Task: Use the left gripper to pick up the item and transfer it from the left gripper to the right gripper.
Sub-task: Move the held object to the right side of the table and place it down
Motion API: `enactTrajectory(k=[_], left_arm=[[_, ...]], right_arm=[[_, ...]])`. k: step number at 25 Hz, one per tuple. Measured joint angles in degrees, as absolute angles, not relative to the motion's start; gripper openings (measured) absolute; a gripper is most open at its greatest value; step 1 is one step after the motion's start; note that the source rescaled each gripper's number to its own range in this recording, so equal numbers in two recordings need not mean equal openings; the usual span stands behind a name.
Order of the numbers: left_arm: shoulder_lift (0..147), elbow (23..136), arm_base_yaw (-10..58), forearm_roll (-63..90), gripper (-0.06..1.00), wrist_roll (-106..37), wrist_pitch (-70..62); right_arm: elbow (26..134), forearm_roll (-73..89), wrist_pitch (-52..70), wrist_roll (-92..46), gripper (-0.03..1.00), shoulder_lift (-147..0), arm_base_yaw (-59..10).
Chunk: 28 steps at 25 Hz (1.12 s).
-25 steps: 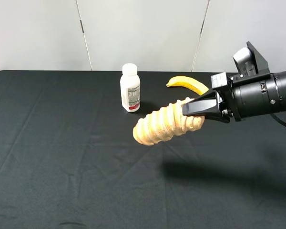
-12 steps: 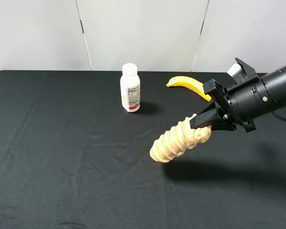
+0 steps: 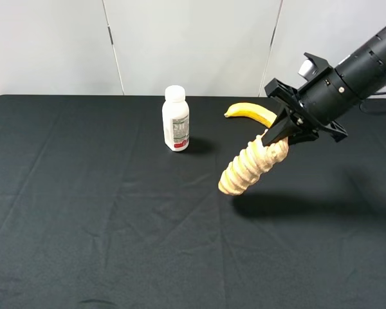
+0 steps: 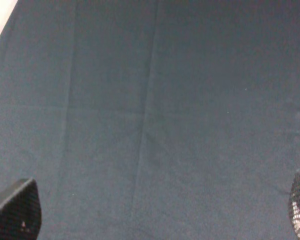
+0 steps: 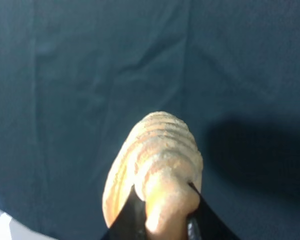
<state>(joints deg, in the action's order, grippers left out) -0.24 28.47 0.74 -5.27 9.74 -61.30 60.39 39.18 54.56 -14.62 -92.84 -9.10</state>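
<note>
The right claw [image 3: 275,136] is clamped on the upper end of the bread roll [image 3: 251,166] and holds it in the air above the black counter [image 3: 83,212]. The roll slants down and to the left from the jaws. Its free end hangs clear of the cloth, and its shadow lies on the counter just to the right of it.

A second ago the right arm lay nearly level and the roll stuck out sideways near the middle of the counter. Now the arm comes down at an angle from the upper right, and the roll has swung to a steep tilt. It has also shifted right, so its gripped end sits just beside the yellow banana [image 3: 249,112] in the high view. The white bottle [image 3: 175,119] stands upright where it stood before, well apart from the roll on its left.

In the right wrist view the roll [image 5: 157,160] is seen nearly end-on, with its ridges stacked and the right claw [image 5: 162,225] pressing a black finger against each side.

The left claw [image 4: 157,215] does not appear in the high view. Its own camera shows its two fingertips [image 4: 15,210] spread wide with nothing between them, over creased dark cloth.
</note>
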Motion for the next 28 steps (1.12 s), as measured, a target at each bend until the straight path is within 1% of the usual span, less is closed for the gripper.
enactTrajectory(k=[5, 13, 14, 15, 16, 17, 18, 19, 20, 21, 22, 23, 25, 28], left_arm=[[-0.24, 28.47, 0.74, -5.27, 1.00, 9.74, -61.30], [-0.24, 28.47, 0.74, -5.27, 1.00, 9.74, -61.30], [-0.24, 28.47, 0.74, -5.27, 1.00, 9.74, -61.30], [-0.24, 28.47, 0.74, -5.27, 1.00, 9.74, -61.30], [-0.24, 28.47, 0.74, -5.27, 1.00, 9.74, -61.30], [-0.24, 28.47, 0.74, -5.27, 1.00, 9.74, -61.30], [-0.24, 28.47, 0.74, -5.27, 1.00, 9.74, -61.30], [-0.24, 28.47, 0.74, -5.27, 1.00, 9.74, -61.30], [-0.24, 28.47, 0.74, -5.27, 1.00, 9.74, -61.30], [-0.24, 28.47, 0.74, -5.27, 1.00, 9.74, -61.30], [-0.24, 28.47, 0.74, -5.27, 1.00, 9.74, -61.30], [-0.24, 28.47, 0.74, -5.27, 1.00, 9.74, -61.30], [-0.24, 28.47, 0.74, -5.27, 1.00, 9.74, -61.30], [-0.24, 28.47, 0.74, -5.27, 1.00, 9.74, -61.30]], right_arm=[[63.09, 37.39, 55.53, -12.68, 0.00, -94.67, -9.10], [63.24, 36.64, 55.84, -12.33, 0.00, -94.90, -9.10], [63.24, 36.58, 55.84, -12.33, 0.02, -94.90, -9.10], [63.24, 36.59, 55.84, -12.33, 0.08, -94.90, -9.10], [63.24, 36.52, 55.84, -12.33, 0.18, -94.90, -9.10], [63.24, 36.52, 55.89, -12.33, 0.34, -94.90, -9.10], [63.24, 36.52, 55.89, -12.33, 0.54, -94.90, -9.10], [63.29, 36.46, 55.97, -12.33, 0.70, -94.90, -9.10], [63.29, 36.46, 55.97, -12.33, 0.70, -94.90, -9.10], [63.29, 36.21, 55.99, -12.33, 0.82, -94.90, -9.10], [63.29, 36.01, 56.04, -12.33, 0.90, -94.90, -9.10], [63.29, 35.68, 56.09, -12.33, 0.96, -94.90, -9.10], [63.29, 35.55, 56.29, -12.33, 0.98, -94.90, -9.10], [63.29, 35.50, 56.42, -12.33, 0.99, -94.90, -9.10]])
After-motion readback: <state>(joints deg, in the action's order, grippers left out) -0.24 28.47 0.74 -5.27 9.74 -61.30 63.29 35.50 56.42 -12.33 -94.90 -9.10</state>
